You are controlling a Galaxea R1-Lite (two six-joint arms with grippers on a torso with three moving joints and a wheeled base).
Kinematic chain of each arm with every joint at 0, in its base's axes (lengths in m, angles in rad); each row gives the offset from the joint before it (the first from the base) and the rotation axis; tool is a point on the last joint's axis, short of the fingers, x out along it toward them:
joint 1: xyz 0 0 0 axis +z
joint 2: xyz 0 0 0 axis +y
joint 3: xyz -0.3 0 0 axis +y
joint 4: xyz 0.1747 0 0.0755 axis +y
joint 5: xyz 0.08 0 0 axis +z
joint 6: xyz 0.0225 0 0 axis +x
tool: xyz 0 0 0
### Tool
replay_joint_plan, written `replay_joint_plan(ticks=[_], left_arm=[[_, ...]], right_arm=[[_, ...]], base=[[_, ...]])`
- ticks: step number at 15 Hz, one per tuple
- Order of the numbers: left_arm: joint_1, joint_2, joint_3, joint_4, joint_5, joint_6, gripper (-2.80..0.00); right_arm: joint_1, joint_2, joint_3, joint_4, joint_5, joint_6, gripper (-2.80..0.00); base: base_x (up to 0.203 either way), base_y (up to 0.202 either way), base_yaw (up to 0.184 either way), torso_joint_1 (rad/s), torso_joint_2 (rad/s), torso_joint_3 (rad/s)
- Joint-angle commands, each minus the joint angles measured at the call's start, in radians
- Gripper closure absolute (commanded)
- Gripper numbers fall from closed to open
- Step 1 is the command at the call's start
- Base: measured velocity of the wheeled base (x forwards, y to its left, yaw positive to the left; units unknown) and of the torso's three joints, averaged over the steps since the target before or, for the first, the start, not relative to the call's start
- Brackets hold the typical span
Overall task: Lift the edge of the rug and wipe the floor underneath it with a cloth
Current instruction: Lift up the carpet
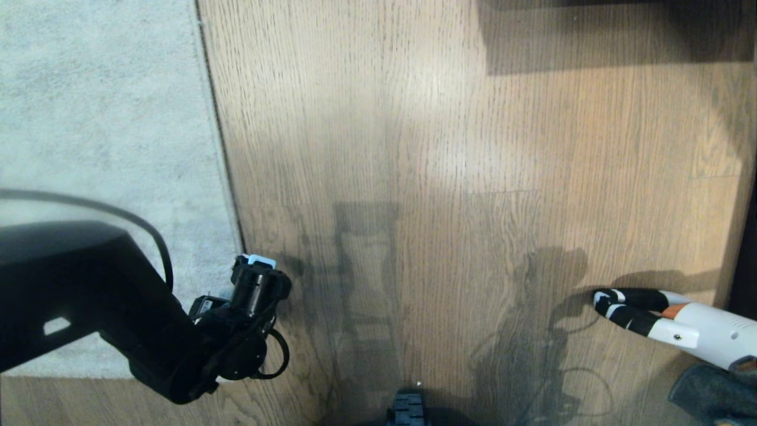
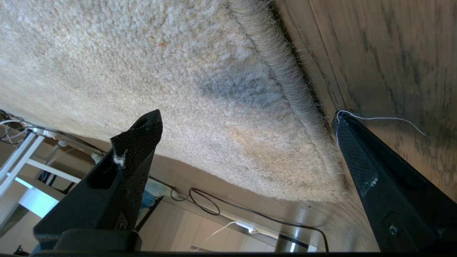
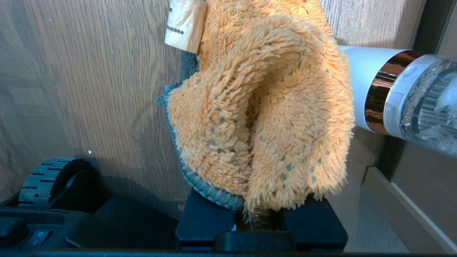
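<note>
Left arm (image 1: 89,296) filled the near-left of the head view, black, reaching over the rug's near corner; left gripper (image 2: 246,121) spread wide, holding nothing, one finger (image 2: 137,142) over the pile, the other (image 2: 360,153) on the floor side, straddling the rug edge (image 2: 285,92); rug edge (image 1: 222,154) lay flat, running near to far at left; floor (image 1: 449,148) bare at centre; white handheld vacuum (image 1: 680,322) lay near-right; right gripper (image 3: 262,217) closed tight on the cloth (image 3: 264,117), orange face bunched outward, grey trim and white tag showing, at the near-right corner.
</note>
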Motion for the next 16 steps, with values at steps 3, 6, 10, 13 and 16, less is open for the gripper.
replay_joint_plan(ticks=[3,6,10,13,16], left_arm=[[0.052,-0.008,0.003,-0.004,0.008,0.027,-2.8],[0.077,-0.017,0.003,-0.004,0.008,0.044,-2.8],[0.102,-0.034,-0.001,-0.006,0.008,0.063,-2.8],[0.123,-0.058,-0.005,-0.033,0.007,0.101,-2.8],[0.152,-0.08,-0.008,-0.088,0.005,0.147,-2.8]], right_arm=[[0.0,0.001,0.0,0.0,0.001,-0.001,0.0],[0.0,0.001,0.0,0.0,0.001,-0.001,0.0],[0.0,0.001,0.0,0.0,0.001,-0.001,0.0],[0.0,0.001,0.0,0.0,0.001,-0.001,0.0],[0.0,0.001,0.0,0.0,0.001,-0.001,0.0]], base=[[0.0,0.0,0.0,0.0,0.0,0.0],[0.0,0.0,0.0,0.0,0.0,0.0],[0.0,0.0,0.0,0.0,0.0,0.0],[0.0,0.0,0.0,0.0,0.0,0.0],[0.0,0.0,0.0,0.0,0.0,0.0]])
